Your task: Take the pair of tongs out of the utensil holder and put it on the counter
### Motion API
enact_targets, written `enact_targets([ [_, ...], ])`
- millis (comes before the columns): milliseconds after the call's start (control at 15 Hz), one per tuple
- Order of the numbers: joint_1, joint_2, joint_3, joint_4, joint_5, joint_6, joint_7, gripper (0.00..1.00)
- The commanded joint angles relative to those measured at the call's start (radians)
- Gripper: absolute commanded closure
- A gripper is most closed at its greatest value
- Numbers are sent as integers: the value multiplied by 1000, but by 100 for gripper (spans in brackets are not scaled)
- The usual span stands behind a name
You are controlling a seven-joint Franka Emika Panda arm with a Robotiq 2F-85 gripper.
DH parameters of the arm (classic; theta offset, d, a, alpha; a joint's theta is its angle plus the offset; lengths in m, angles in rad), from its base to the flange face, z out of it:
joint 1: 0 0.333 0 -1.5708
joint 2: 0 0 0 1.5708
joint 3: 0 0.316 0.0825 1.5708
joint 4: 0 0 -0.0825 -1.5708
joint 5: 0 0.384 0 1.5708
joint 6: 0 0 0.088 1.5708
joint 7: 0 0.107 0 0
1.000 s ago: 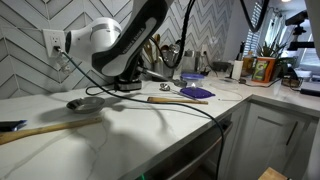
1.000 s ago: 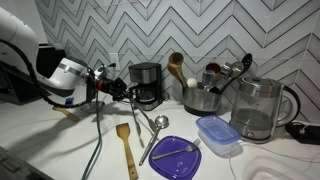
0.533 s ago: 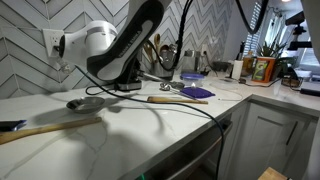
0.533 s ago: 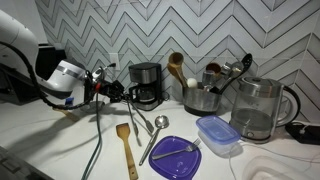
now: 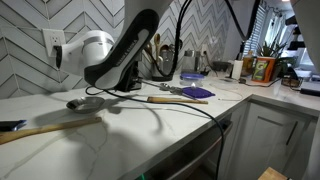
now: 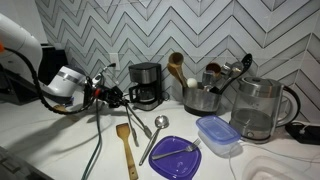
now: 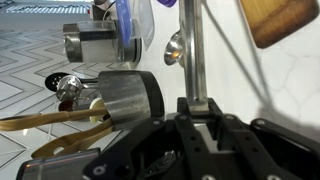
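At the wrist view's bottom centre, the gripper (image 7: 197,108) is clamped on one end of the pair of tongs (image 7: 192,45), whose long axis runs straight up the frame. The tongs are clear of the utensil holder (image 7: 130,97) at centre left, and the counter (image 7: 290,100) fills the right.

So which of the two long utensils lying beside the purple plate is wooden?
The pale wooden spatula, the one farther from the round purple plate; the shiny silver metal ladle lying between them is not wood.

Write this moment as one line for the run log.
end effector: shut on pair of tongs | utensil holder: tongs out, apart from end effector | counter: release not yet done
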Motion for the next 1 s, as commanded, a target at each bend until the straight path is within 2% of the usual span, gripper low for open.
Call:
enact_targets([
  [0, 17, 47, -1, 34, -3, -34, 16, 95],
  [400, 36, 91, -2, 68, -8, -70, 13, 95],
  [533, 38, 97, -3, 72, -11, -72, 12, 81],
  [667, 39, 99, -2, 74, -10, -73, 11, 53],
  [933, 37, 96, 2, 73, 0, -64, 11, 24],
])
